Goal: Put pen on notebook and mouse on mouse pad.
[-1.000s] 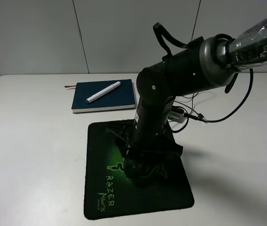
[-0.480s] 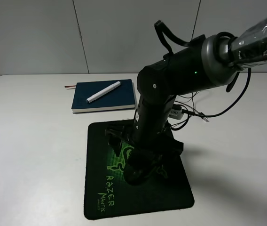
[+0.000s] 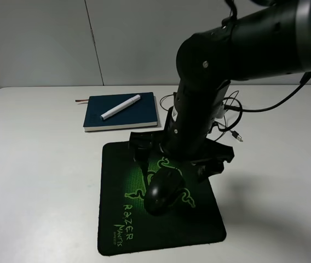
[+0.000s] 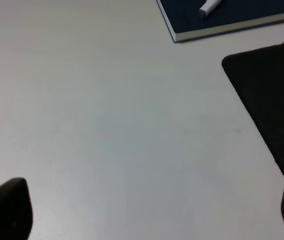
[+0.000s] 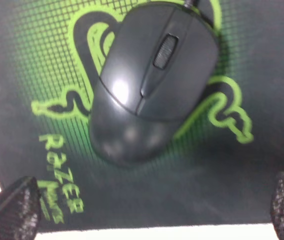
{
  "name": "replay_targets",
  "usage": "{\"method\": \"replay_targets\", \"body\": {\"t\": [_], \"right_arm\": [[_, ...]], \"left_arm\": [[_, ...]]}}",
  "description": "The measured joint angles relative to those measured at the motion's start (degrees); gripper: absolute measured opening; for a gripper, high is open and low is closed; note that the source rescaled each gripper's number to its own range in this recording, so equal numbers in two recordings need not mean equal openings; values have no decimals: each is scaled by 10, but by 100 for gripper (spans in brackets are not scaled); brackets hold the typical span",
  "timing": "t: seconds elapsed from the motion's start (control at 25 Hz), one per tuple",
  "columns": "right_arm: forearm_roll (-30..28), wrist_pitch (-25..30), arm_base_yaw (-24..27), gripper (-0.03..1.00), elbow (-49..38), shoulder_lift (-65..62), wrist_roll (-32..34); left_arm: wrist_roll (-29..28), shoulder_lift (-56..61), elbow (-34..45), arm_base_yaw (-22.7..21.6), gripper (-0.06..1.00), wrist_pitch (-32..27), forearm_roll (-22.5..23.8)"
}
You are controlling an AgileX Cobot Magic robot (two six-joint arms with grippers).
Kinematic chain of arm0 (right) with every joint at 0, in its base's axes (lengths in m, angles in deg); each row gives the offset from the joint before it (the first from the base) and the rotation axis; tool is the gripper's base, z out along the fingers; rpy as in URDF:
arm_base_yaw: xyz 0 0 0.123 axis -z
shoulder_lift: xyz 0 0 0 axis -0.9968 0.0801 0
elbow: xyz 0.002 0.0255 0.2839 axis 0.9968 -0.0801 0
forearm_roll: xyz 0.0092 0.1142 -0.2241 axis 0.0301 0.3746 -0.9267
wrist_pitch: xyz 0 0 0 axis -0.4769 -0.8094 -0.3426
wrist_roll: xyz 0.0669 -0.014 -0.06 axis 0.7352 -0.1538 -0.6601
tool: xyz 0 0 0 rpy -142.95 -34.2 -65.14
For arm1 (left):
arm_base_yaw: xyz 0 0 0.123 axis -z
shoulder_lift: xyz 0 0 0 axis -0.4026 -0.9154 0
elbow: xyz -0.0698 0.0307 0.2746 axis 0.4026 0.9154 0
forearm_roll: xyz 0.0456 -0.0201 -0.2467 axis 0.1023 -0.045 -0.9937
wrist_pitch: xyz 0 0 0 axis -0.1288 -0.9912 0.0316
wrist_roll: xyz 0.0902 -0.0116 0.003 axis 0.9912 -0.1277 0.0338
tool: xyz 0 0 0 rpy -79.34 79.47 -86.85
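Note:
The glossy black mouse (image 3: pixel 162 192) lies on the black mouse pad (image 3: pixel 117 219), over its green snake logo, and also fills the right wrist view (image 5: pixel 152 80). My right gripper (image 3: pixel 177 159) hovers open just above the mouse (image 5: pixel 151 210), fingers spread wide and touching nothing. The white pen (image 3: pixel 120 107) rests diagonally on the closed teal-blue notebook (image 3: pixel 142 112) behind the pad. My left gripper (image 4: pixel 149 215) is open over bare table, with the notebook (image 4: pixel 242 17), pen (image 4: pixel 209 6) and mouse pad (image 4: pixel 267 90) ahead of it. The left arm is outside the exterior view.
The mouse's thin black cable (image 3: pixel 229 129) loops on the white table (image 3: pixel 40 164) behind the right arm, ending in a small plug. A reddish ribbon marker (image 3: pixel 81 101) sticks out of the notebook's far left corner. The wall stands close behind the table.
My right arm has risen off the mouse and its fingers have spread. The mouse, covered before, now lies uncovered on the pad. Pen and notebook have not moved.

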Motion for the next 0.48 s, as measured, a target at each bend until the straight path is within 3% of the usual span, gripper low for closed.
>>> {"method": "replay_targets", "body": {"t": [0.48], "right_arm": [[-26,182,0,100,2,-132,-154]], "left_arm": [[0,0,0,0,100,0,0]]}}
